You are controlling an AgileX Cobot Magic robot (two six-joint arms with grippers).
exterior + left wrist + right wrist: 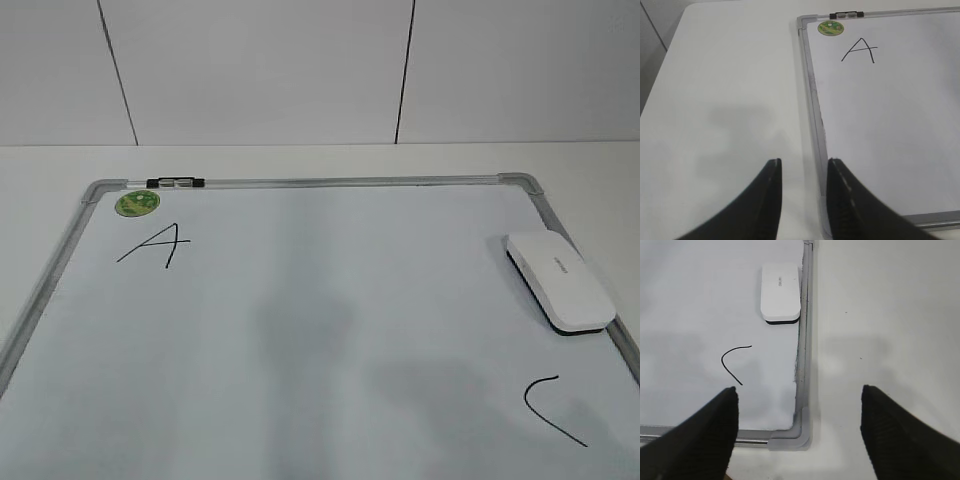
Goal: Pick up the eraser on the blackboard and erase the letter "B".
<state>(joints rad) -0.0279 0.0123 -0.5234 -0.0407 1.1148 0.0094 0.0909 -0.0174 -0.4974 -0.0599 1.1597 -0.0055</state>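
Right wrist view: right end effector [797,395] wide open, empty, above blackboard [804,340] corner

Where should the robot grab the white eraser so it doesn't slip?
Probably across the eraser's two long sides, coming straight down. It lies flat, felt side down, close along the blackboard's right frame, so the open right gripper is nearest.

We see the blackboard [300,350] flat on the table [300,160]. Eraser [557,281] lies on it along the right frame edge, "C" curve [552,408] nearer us below it. "A" [155,246] at far left, sticker [137,203] just behind it, black clip on the far rail.
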